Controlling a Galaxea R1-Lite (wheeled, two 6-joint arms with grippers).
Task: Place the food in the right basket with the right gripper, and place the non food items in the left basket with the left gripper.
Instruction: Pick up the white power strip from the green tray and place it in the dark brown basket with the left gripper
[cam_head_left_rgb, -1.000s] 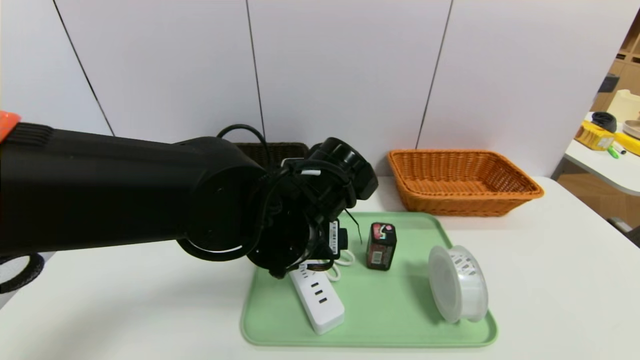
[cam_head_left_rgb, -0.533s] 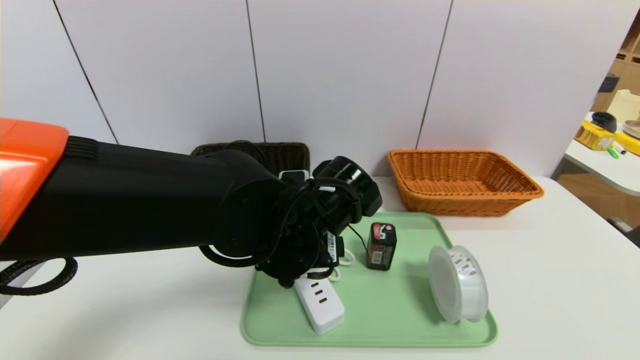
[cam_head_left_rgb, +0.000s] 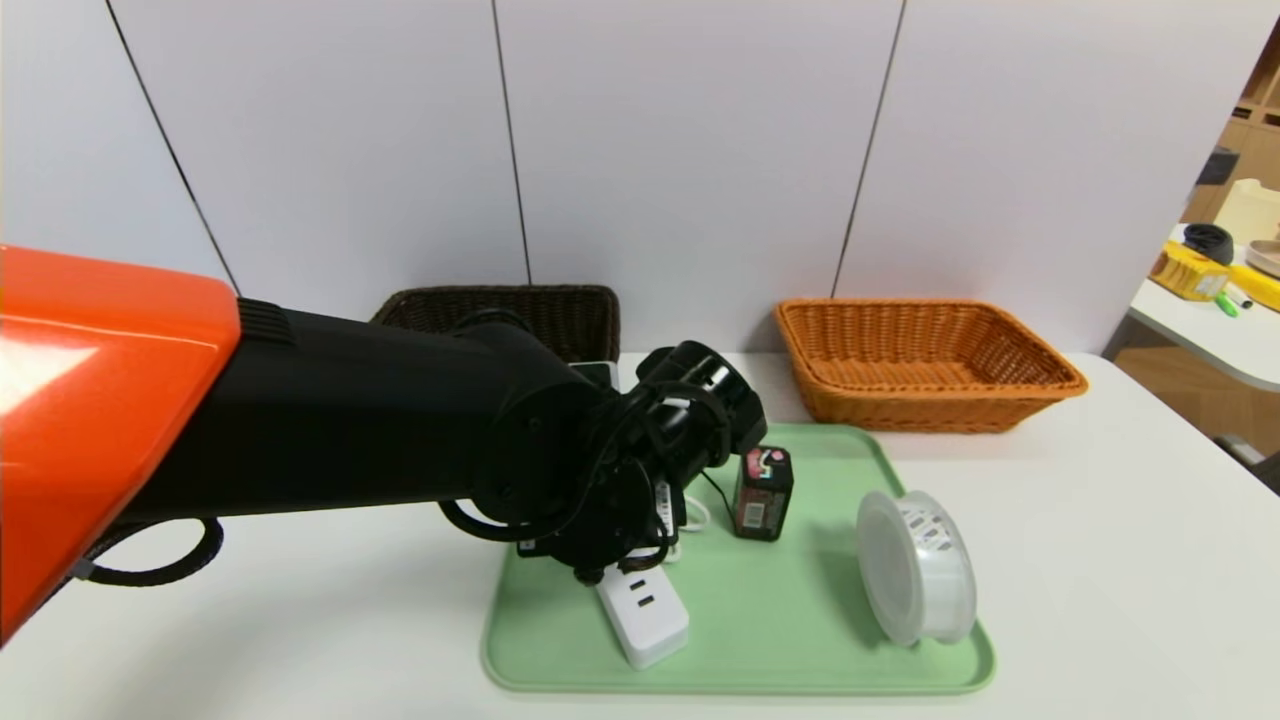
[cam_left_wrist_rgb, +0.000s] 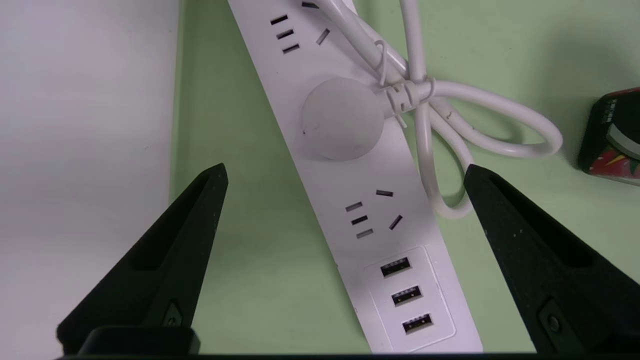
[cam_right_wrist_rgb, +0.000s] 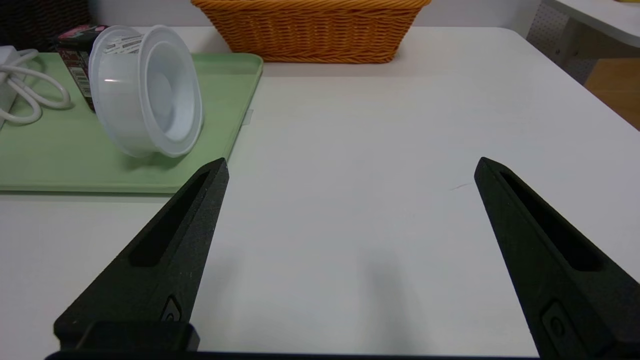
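I've got the left gripper (cam_left_wrist_rgb: 345, 172) spread wide over the power strip (cam_left_wrist_rgb: 350, 165), holding nothing; the strip lies flat on the green tray (cam_head_left_rgb: 760, 620) with its cord (cam_left_wrist_rgb: 475, 125) looped beside it. My right gripper (cam_right_wrist_rgb: 350, 170) hangs parked over bare table (cam_right_wrist_rgb: 375, 150), fingers apart and empty.

left arm (cam_head_left_rgb: 380, 420): glossy orange upper shell, matte black ribbed forearm, round joint housing | black cables looped at wrist, white barcode sticker | left gripper (cam_left_wrist_rgb: 345, 200): two black tapering wedge fingers (cam_left_wrist_rgb: 165, 260), slotted, small screw near base | right gripper (cam_right_wrist_rgb: 350, 200): same black wedge pair
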